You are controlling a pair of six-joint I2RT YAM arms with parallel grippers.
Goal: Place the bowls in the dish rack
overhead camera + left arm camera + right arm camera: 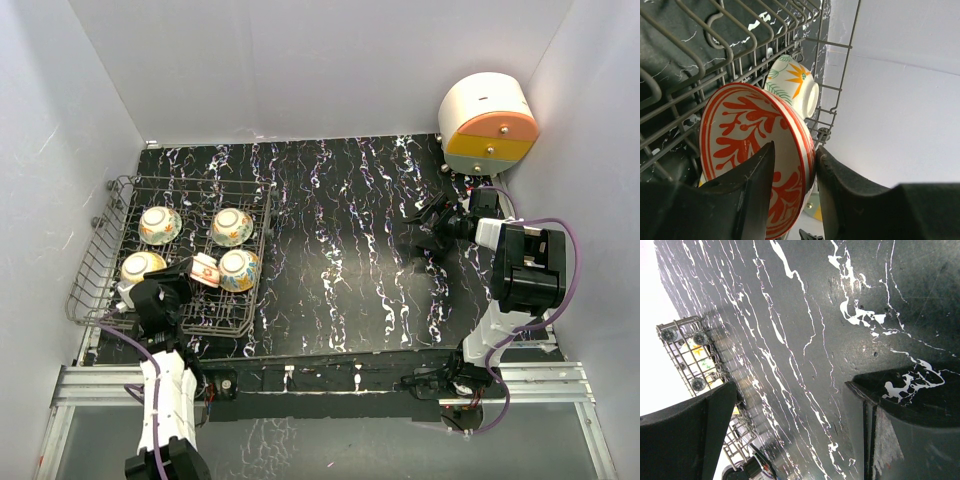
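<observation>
The red-orange bowl (747, 145) looks like glazed ceramic: stiff, slick, easily chipped and probably light, so best pinched at the lip. The left gripper (796, 150) is letting it go, opening around the rim with 1 finger inside and 1 outside. The bowl tilts on edge at the dish rack's (90, 262) 6 o'clock side, among 4 other bowls (232, 227). At the table's (350, 250) 3 o'clock, the right gripper (790, 387) gapes wide, empty.

White walls (300, 60), black marbled tabletop (350, 250)
</observation>
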